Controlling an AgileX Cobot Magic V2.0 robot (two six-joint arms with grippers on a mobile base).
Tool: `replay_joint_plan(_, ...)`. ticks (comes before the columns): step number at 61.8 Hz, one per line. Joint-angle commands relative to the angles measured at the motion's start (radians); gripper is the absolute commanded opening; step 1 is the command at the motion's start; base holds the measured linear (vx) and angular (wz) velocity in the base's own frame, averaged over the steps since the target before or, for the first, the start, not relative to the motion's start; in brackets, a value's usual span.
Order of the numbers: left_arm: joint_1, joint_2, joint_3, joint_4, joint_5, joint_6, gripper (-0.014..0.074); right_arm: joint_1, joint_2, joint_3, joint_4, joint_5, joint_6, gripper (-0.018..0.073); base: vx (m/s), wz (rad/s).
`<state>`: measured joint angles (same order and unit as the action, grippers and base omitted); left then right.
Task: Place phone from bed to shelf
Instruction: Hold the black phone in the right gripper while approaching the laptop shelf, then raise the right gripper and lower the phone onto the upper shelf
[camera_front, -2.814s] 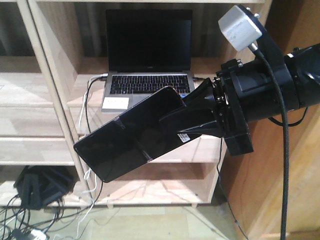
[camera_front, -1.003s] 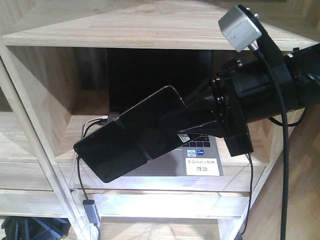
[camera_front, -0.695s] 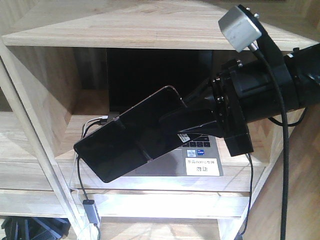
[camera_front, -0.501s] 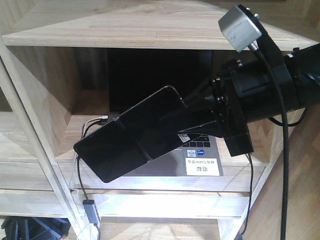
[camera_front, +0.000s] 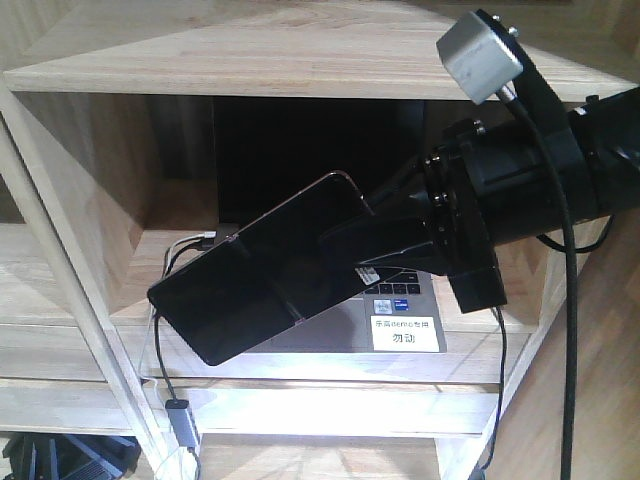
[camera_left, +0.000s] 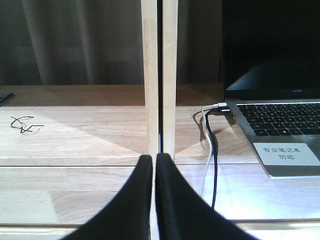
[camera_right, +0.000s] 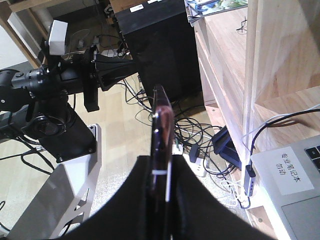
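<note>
Black right gripper (camera_front: 345, 250) clamps the phone (camera_front: 255, 285) by one end at frame centre, cantilevered toward the shelf (camera_front: 240, 50), probably so the free end clears the laptop (camera_front: 400, 325). Left gripper (camera_left: 154, 165) is closed, empty.

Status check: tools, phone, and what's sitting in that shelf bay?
Right tool shut on phone, held tilted in front of shelf. Left tool shut, empty. Open laptop and cables occupy the bay.
</note>
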<state>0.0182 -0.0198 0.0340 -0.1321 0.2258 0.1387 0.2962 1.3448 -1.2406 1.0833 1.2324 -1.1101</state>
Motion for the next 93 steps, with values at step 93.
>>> replay_joint_plan(93,-0.003,-0.005,0.001,-0.006,-0.068,-0.004,0.0001,-0.004,0.009,-0.413,0.161,-0.372,0.053,-0.0004,0.00,0.00)
